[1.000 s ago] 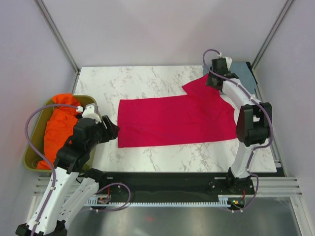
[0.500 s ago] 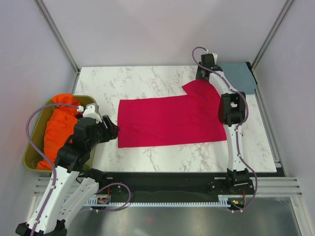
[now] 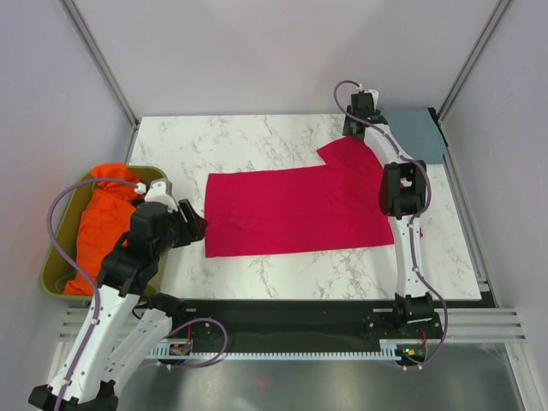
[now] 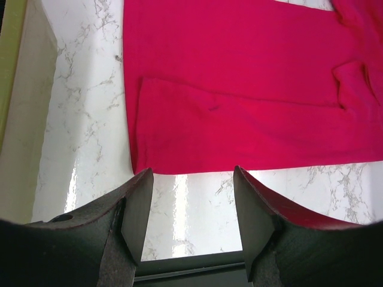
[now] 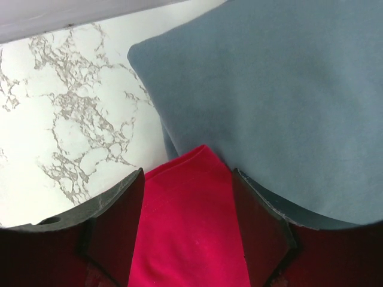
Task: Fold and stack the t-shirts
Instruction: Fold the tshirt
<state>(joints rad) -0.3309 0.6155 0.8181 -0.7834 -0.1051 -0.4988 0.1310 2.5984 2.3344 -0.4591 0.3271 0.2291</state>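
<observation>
At the far right of the table [image 3: 214, 141], the right gripper [image 5: 187, 179], jaws apart, straddles a sleeve tip of the flat-spread red tee [image 3: 300, 210], likely to fold it inward; the left gripper [image 4: 191, 176], likewise parted, hangs by the hem.

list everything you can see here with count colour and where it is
red t-shirt: 1, crimson, spread flat mid-table
blue-grey t-shirt: 1, slate, folded, far right corner
orange cloth: 1 heap, orange, in the bin
bin: 1, olive green, at the table's left edge
table: 1, white marble
left arm: 1, white and black, near left, jaws apart at red shirt's left edge
right arm: 1, white and black, far right, jaws apart over red sleeve tip
</observation>
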